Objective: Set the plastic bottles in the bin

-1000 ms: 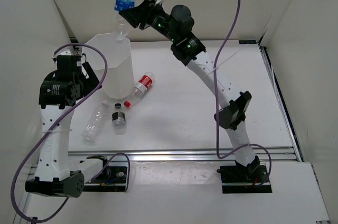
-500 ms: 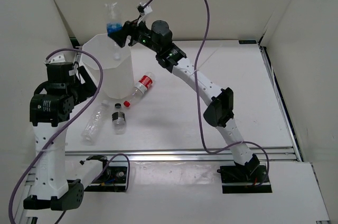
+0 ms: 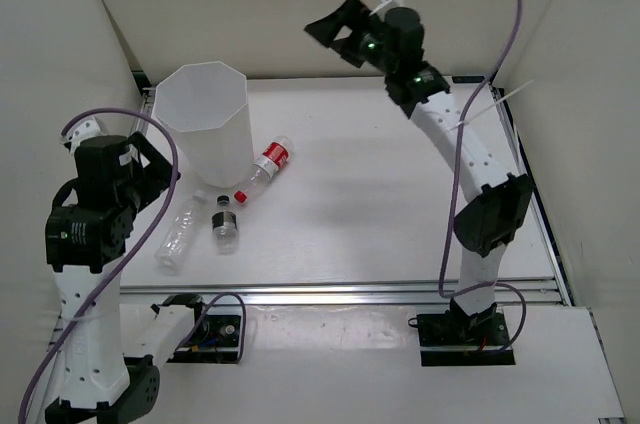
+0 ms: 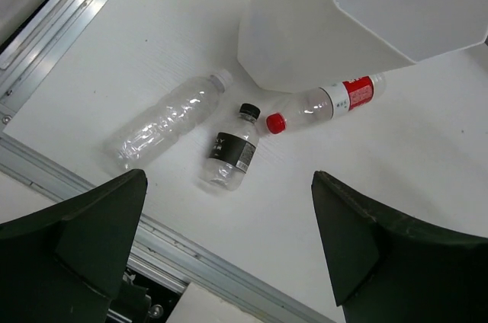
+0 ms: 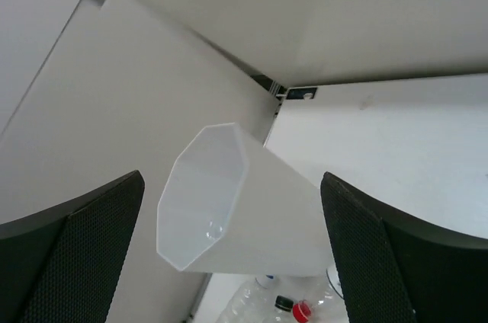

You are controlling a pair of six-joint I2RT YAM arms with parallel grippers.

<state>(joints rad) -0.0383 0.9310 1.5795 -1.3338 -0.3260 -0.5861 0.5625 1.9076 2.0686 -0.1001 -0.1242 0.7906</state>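
Note:
The white bin (image 3: 215, 149) stands at the back left, seen from the side in the left wrist view (image 4: 305, 41); its mouth faces the right wrist camera (image 5: 252, 216). Three plastic bottles lie in front of it: the red-labelled one (image 3: 266, 165) (image 4: 332, 102) against its base, the black-labelled one (image 3: 224, 224) (image 4: 232, 151), and the crushed clear one (image 3: 180, 234) (image 4: 164, 121). My left gripper (image 3: 160, 172) (image 4: 229, 251) hangs open above them, holding nothing. My right gripper (image 3: 335, 29) (image 5: 232, 258) is open and empty, high and to the right of the bin. A faint glint shows deep inside the bin.
White enclosure walls stand close behind and left of the bin. An aluminium rail (image 3: 340, 294) (image 4: 69, 171) runs along the table's near edge. Purple cables loop from both arms. White table (image 3: 380, 204) stretches right of the bottles.
My right gripper held a blue-labelled bottle over the bin, opened and let it go, then swung down and to the right. The left arm shifted slightly higher and leftward.

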